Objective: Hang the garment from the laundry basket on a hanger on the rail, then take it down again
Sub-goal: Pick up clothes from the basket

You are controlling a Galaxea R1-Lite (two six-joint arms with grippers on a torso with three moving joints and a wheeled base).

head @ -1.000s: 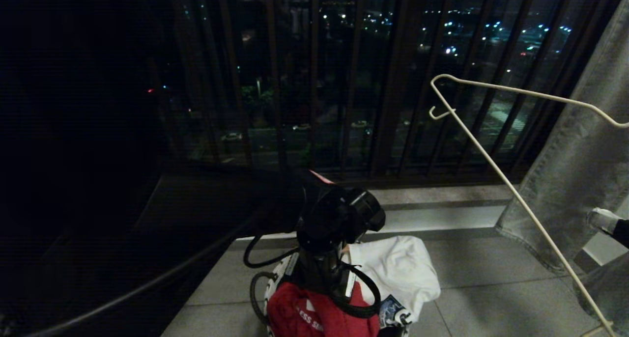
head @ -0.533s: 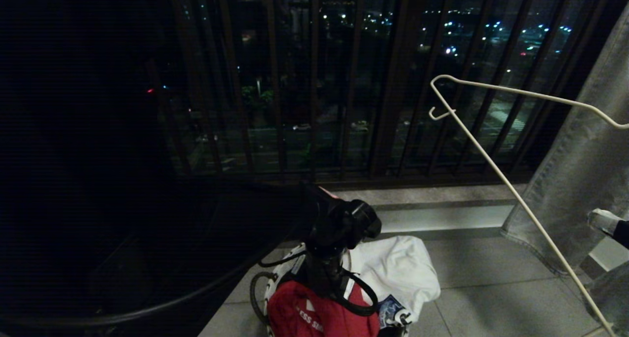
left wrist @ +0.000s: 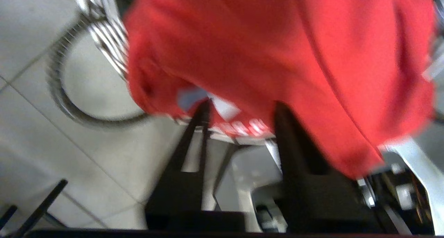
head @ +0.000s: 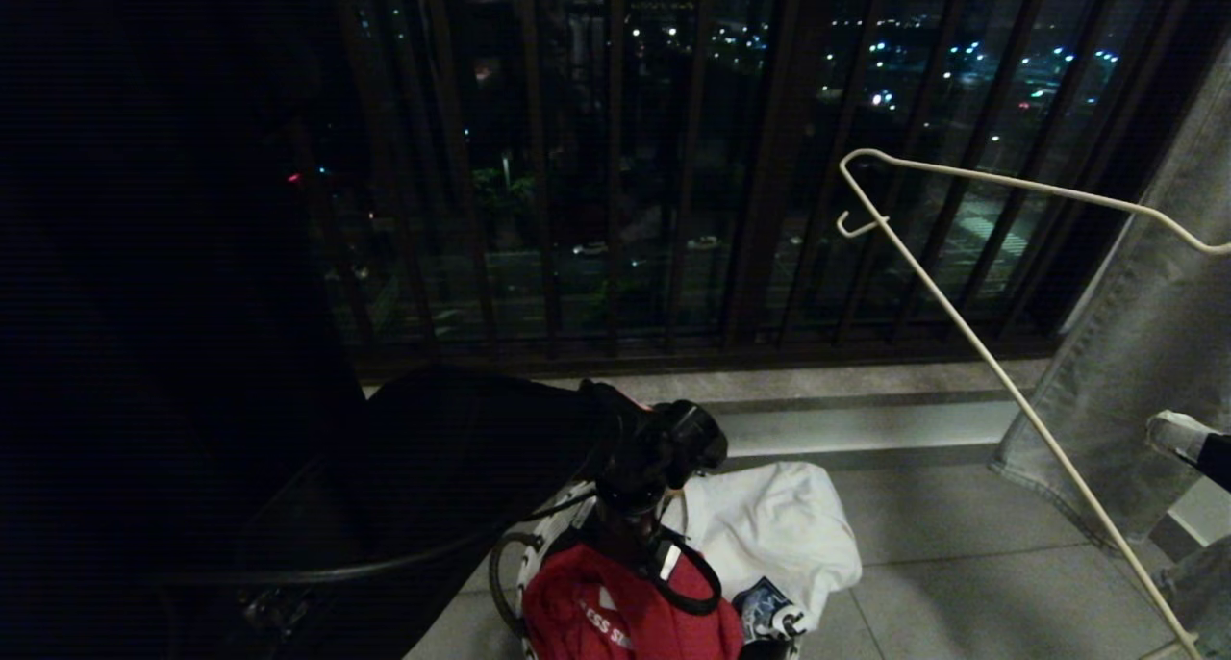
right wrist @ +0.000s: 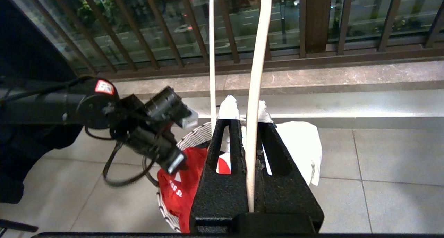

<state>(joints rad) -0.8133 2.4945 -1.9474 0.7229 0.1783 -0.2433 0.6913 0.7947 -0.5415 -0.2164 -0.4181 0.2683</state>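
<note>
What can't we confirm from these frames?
- Left gripper grip: the left wrist view is blurred, and the red T-shirt is behind the fingertips; holding or only touching, unclear.
- Shirt lettering: cut off by the shirt's folds in the head view.
- Laundry basket inside: covered by the shirts in every view.
- Hanger hook and neck: past the head view's right edge.
- Rail: in no view.

White T-shirt w/ dark print at its lower corner, draped over the far side of its container, hem spilling toward the tiled floor. Behind: dark brown window railing, vertical bars, city lights beyond. Pale stone ledge along the railing's foot. Grey denim fabric hangs at right, reaching nearly to the floor.
</note>
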